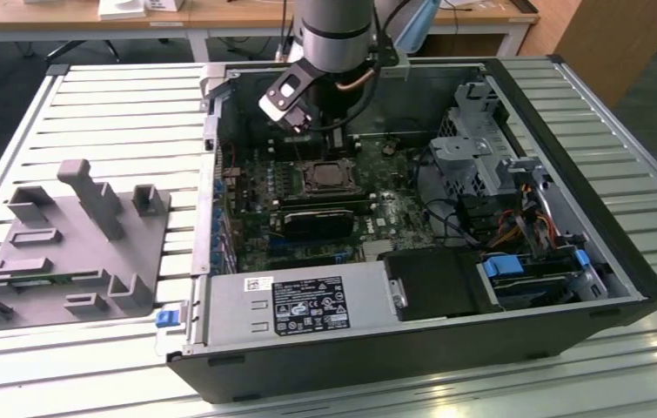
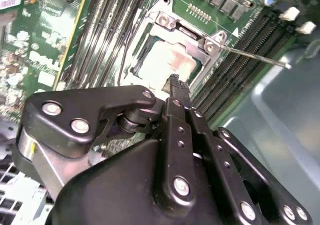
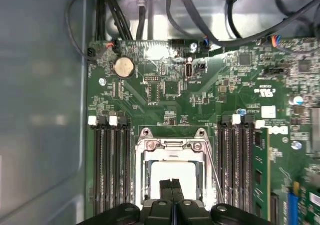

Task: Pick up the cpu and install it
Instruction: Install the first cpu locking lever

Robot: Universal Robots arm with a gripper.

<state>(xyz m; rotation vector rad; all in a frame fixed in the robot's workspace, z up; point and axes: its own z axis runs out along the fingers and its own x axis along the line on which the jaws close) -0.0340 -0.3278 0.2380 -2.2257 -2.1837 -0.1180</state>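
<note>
Gripper (image 3: pixel 173 184) poised over cpu (image 3: pixel 172 172) seated in socket frame (image 3: pixel 172 147), fingers pressed together, holding nothing. Grey fixture (image 1: pixel 67 252) left of case (image 1: pixel 421 348).

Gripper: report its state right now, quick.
Gripper: shut, holding nothing, fingertips pressed together just above the cpu that sits in the socket frame.
</note>
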